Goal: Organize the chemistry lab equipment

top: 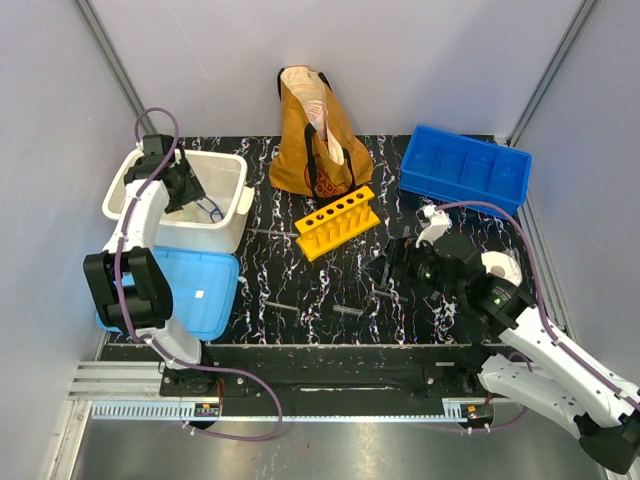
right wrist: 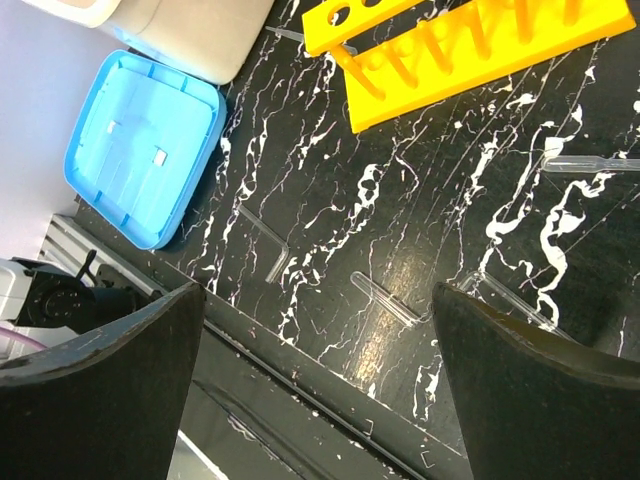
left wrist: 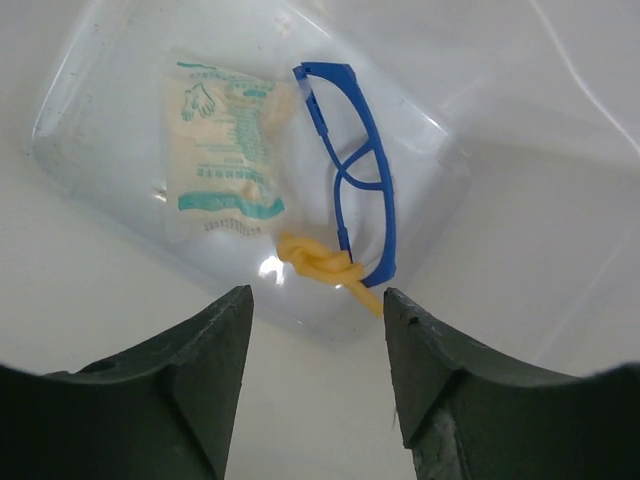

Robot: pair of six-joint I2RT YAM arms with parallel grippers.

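The yellow six-hole test-tube rack (top: 338, 222) stands mid-table and shows at the top of the right wrist view (right wrist: 470, 45). Thin clear tubes lie in front of it (top: 283, 307) (top: 347, 311). In the right wrist view these are a bent tube (right wrist: 268, 240), a test tube (right wrist: 385, 298) and a pipette (right wrist: 590, 163). My right gripper (right wrist: 320, 295) is open and empty, hovering above the tubes (top: 385, 270). My left gripper (left wrist: 318, 310) is open and empty inside the white bin (top: 225, 225). Below it lie blue safety glasses (left wrist: 360, 180), a glove packet (left wrist: 222, 145) and a yellow knotted band (left wrist: 320, 265).
A light-blue lid (top: 190, 290) lies in front of the white bin. A blue divided bin (top: 465, 170) stands at the back right. The mustard-brown tote bag (top: 315, 135) stands behind the rack. A metal rail runs along the table's near edge (right wrist: 330, 385).
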